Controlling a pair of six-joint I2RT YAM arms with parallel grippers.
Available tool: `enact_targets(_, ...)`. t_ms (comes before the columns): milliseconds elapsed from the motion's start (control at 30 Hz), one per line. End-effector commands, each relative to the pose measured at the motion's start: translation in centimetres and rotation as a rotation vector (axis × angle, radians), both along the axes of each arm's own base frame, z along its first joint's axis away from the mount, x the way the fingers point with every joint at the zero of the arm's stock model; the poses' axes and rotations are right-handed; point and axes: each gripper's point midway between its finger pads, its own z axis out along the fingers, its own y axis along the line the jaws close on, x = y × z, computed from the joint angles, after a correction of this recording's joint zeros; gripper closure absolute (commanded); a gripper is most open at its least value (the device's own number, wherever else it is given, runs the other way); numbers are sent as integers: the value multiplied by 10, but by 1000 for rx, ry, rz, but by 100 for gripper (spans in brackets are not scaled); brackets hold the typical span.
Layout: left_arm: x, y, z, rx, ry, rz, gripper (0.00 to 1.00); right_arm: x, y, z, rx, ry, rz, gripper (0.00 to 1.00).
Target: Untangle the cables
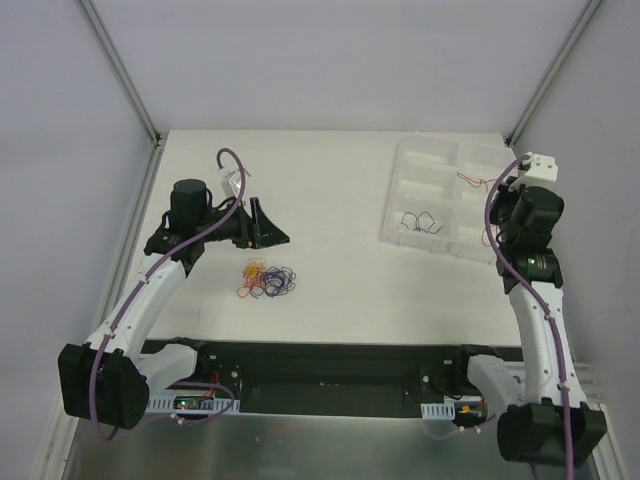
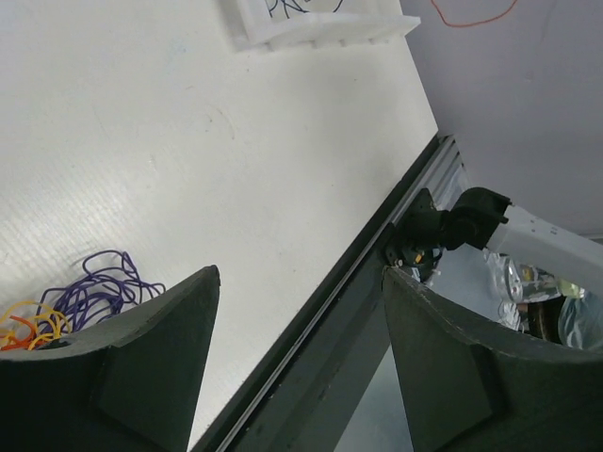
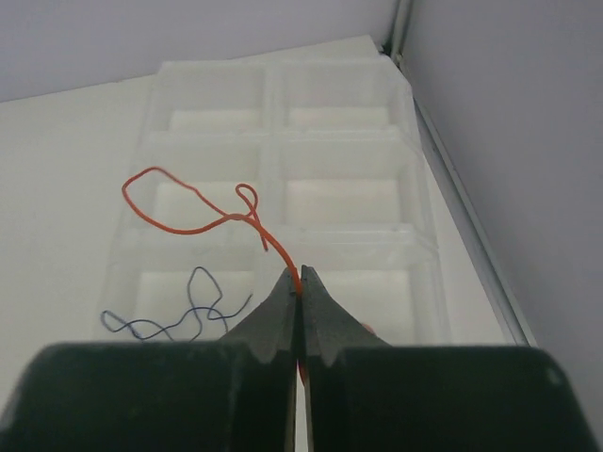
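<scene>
The cables (image 1: 268, 280) lie in a small tangle of purple, orange and red strands on the white table; the left wrist view catches them at its lower left (image 2: 87, 299). My left gripper (image 1: 268, 226) (image 2: 300, 273) hovers just behind the tangle, open and empty. My right gripper (image 1: 497, 192) (image 3: 301, 276) is over the white tray's right side, shut on one red cable (image 3: 274, 243) that loops up and left from its tips (image 1: 470, 180). A dark cable (image 1: 420, 222) (image 3: 170, 315) lies loose in a near tray compartment.
The white compartmented tray (image 1: 430, 165) (image 3: 283, 141) sits at the back right of the table. A dark metal rail (image 2: 311, 339) runs along the table's near edge. Grey walls and corner posts enclose the back and both sides.
</scene>
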Motion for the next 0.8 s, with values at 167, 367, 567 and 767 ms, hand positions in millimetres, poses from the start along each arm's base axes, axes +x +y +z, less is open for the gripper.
enact_targets(167,-8,4,-5,23,-99,-31,32,35,-38,-22,183,-36,70,100)
enact_targets(367,-12,1,-1,5,-96,-52,32,-15,-80,-45,-13,211,-154,100)
enact_targets(567,-15,-5,-5,-11,-58,-87,34,-49,-108,-61,-413,458,-219,100)
enact_targets(767,-19,-12,-8,-16,-42,-119,35,-31,-120,-52,-680,630,-208,100)
